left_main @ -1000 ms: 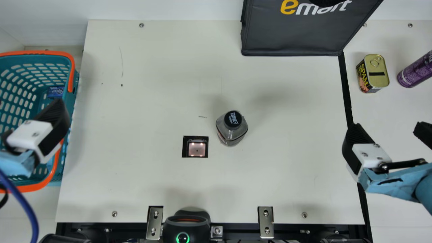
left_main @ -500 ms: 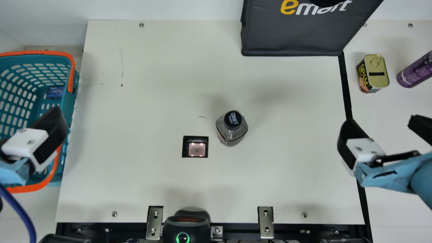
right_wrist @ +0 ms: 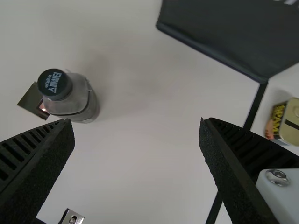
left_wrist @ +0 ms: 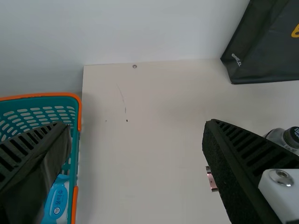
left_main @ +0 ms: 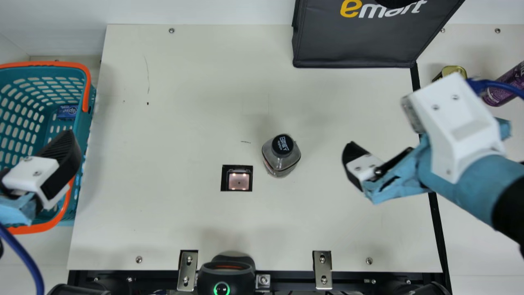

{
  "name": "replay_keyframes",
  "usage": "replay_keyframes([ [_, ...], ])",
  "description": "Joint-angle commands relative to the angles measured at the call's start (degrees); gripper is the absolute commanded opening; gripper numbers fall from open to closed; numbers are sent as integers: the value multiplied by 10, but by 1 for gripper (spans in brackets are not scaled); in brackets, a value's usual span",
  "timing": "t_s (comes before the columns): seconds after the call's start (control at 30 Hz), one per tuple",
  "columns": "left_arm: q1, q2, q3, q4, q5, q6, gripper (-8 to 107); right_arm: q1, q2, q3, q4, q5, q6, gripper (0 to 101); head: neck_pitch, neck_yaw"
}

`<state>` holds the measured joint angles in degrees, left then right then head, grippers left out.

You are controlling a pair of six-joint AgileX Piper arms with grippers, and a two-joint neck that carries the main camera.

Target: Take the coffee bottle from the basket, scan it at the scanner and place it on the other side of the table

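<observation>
Fingers [right_wrist: 39, 156]: apart. Bottle [right_wrist: 71, 97]: past one fingertip, near scanner [right_wrist: 31, 99]. Can [right_wrist: 288, 122]: outboard of the other. Bag [right_wrist: 229, 37]: farther out.

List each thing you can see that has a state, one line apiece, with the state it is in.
Coffee bottle, upright, capped
Scanner window, lit
Green ring light, on
Left gripper, open, empty
Right gripper, open, empty
Basket, upright, holding items
Gold-topped tin, upright, lid on
Dark bag, standing
Purple can, partly hidden
</observation>
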<state>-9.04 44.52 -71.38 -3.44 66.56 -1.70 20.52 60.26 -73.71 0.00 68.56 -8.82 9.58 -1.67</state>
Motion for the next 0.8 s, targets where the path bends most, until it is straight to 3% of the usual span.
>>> replay_keyframes([
  [0.0, 0, 0, 0, 0, 0, 0, 90, 34, 18, -1, 1, -6, 7, 95, -17, 1],
  [0.37, 0, 0, 0, 0, 0, 0, 90, 137, 76, 14, -5, -65, 86, 95, -17, 1],
  [0.77, 0, 0, 0, 0, 0, 0, 90, 220, 89, 92, -76, -182, 201, 95, -17, 1],
])
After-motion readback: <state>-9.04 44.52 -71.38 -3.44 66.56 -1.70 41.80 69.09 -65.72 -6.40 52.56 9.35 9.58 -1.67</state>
